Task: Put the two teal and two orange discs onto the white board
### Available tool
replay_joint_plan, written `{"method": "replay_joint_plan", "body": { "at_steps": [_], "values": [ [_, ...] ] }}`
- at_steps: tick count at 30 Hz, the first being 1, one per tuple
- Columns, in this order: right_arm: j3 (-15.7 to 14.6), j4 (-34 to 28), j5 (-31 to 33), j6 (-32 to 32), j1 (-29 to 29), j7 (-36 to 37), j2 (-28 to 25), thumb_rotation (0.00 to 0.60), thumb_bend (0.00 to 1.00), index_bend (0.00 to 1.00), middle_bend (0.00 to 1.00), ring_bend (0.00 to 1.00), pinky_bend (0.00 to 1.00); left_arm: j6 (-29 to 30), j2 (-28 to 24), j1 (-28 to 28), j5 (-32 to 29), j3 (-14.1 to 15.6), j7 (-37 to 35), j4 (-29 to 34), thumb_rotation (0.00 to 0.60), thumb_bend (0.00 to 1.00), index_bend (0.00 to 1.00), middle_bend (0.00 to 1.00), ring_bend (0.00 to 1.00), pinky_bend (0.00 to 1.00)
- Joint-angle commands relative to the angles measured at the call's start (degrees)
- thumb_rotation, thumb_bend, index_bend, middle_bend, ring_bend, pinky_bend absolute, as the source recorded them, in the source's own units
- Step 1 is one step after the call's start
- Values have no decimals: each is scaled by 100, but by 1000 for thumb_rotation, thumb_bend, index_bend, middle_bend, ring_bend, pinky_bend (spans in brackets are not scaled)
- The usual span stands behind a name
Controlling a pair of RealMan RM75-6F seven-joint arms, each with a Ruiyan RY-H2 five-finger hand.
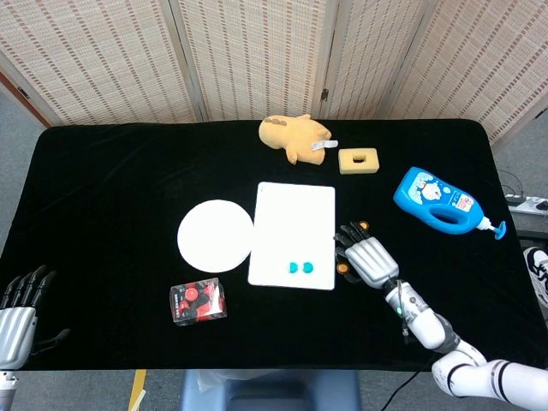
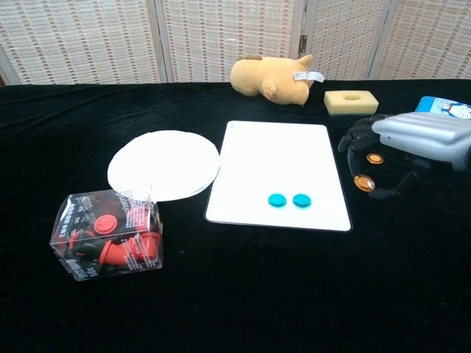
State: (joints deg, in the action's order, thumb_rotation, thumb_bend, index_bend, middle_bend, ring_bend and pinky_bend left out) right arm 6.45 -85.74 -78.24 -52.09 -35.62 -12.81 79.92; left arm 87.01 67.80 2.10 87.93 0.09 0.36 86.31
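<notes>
**Right hand holds one orange disc beside the white board**

The right hand is lifted over the black counter, just beside the right edge of the white board. Its fingers are curled, and an orange disc is pinched at the fingertips, above the cloth. A second orange disc shows under the fingers in the chest view; I cannot tell if it lies on the counter or touches the hand.

Two teal discs lie already on the board, side by side, near its front edge.

The left hand is at the front left corner of the counter, well apart from the board. It holds nothing and its fingers are spread.

A white round plate lies touching the left side of the board. In front of it stands a clear box with red pieces. At the far side are a plush toy and a yellow sponge. A blue bottle lies on the right.
</notes>
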Motion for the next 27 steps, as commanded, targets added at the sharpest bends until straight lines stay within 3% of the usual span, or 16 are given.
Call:
{"method": "replay_joint_plan", "body": {
  "at_steps": [1, 4, 8, 16, 27],
  "values": [
    [355, -15, 384, 407, -425, -221, 130, 600, 239, 507, 163, 48, 0, 21, -3, -13, 14, 9, 23, 13, 600, 131, 0, 0, 0, 0],
    [604, 271, 936, 816, -874, -621, 452, 600, 239, 507, 162, 46, 0, 20, -13, -27, -12, 8, 47, 30, 600, 131, 0, 0, 0, 0],
    [723, 665, 1449, 1053, -1274, -1021, 849, 600, 239, 507, 162, 48, 0, 10, -31, -36, -24, 14, 71, 47, 600, 131, 0, 0, 0, 0],
    [732, 1391, 2106, 1229, -1837, -1527, 1486, 600, 239, 497, 158, 45, 0, 18, -52, -89, -86, 21, 29, 31, 600, 131, 0, 0, 0, 0],
    [751, 1950, 2633, 1215, -2179, -1712, 1810, 600, 240, 479, 156, 39, 0, -20, -15, -104, -127, 17, -38, -58, 600, 131, 0, 0, 0, 0]
  ]
}}
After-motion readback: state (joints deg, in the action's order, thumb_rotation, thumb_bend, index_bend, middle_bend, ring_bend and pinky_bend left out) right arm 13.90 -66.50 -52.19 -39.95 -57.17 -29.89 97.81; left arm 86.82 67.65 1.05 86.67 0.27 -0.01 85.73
